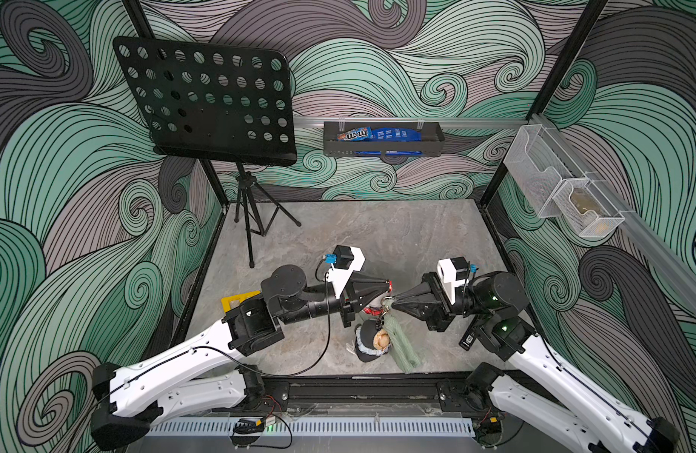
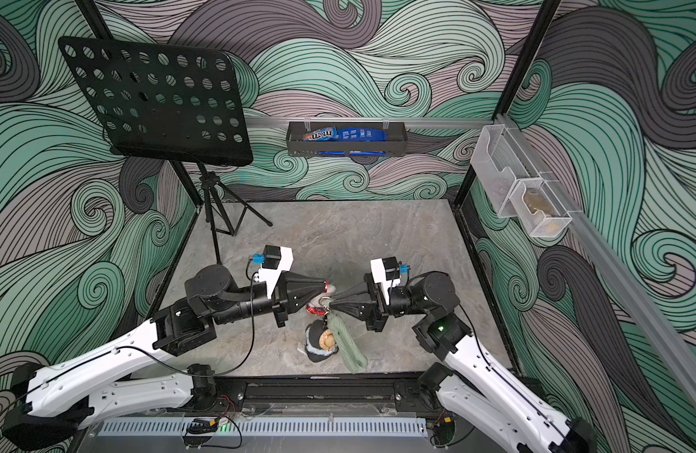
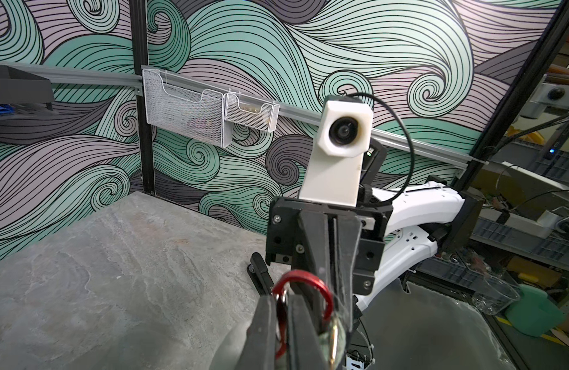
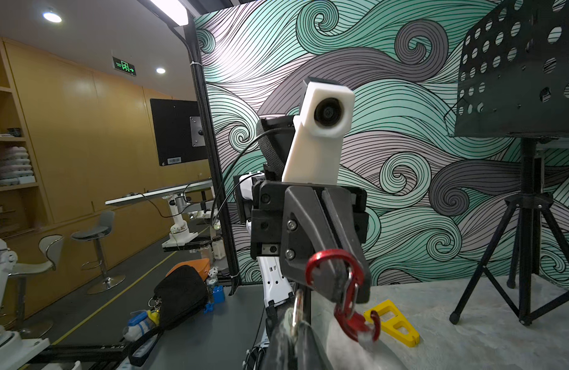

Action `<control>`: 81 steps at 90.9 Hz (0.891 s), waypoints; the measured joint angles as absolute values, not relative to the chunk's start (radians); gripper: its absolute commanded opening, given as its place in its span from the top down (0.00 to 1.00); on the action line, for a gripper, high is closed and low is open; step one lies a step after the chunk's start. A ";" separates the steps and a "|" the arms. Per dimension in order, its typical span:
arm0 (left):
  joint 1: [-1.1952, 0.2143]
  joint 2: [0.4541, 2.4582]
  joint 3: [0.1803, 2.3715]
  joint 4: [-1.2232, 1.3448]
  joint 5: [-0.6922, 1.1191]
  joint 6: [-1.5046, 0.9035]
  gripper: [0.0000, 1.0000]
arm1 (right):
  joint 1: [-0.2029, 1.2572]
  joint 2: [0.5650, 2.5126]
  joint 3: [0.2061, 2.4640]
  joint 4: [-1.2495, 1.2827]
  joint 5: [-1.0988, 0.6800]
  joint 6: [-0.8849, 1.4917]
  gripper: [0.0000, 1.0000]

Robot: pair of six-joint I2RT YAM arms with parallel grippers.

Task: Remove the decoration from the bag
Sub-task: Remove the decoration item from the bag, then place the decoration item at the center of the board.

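Swirl-printed walls [image 1: 64,157] in green and grey enclose a grey stone-look table [image 1: 377,235]. In both top views a stand [image 1: 205,98] fills the upper left of the frame. A tray [image 1: 432,137] hangs at upper centre and mesh baskets [image 1: 534,172] sit at the right edge.

My grippers meet almost tip to tip at lower centre of the frame.

**Left gripper** [image 1: 386,285]: clenched on a red carabiner [image 3: 301,274]. The left wrist view shows the red loop passing between my closed fingers [image 3: 264,320]. One finger covers part of the loop.

**Right gripper** [image 1: 395,302]: clenched on the upper end of the bag [image 1: 407,349]. The right wrist view shows a metal ring [image 4: 297,312] at its tip. Whether my pads pinch the ring or the fabric is hidden.

**Bag:** seen from above it is a narrow green strip. It runs from my right gripper's tip toward the bottom edge of the frame. Its full outline cannot be made out. I cannot tell whether its lower end rests on the table.

**Doll** [image 1: 372,341]: it wears a dark cap and sits just left of the bag, touching it. My fingers hide how it links to the carabiner. A red plaid patch above it is too blurred to identify.

**Stencil** [image 1: 236,300]: it is yellow, at left centre, half covered by my left arm.
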State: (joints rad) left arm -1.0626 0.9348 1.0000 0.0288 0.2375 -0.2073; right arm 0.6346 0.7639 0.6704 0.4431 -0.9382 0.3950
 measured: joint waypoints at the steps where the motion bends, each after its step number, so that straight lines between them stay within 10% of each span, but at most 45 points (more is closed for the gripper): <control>1: -1.063 0.935 1.000 0.030 0.238 -0.208 0.91 | 0.635 0.764 0.670 0.442 -0.941 0.395 1.00; 81: -0.949 0.934 0.930 -0.267 -0.389 -0.119 0.84 | 0.526 0.689 0.672 0.274 -0.848 0.297 1.00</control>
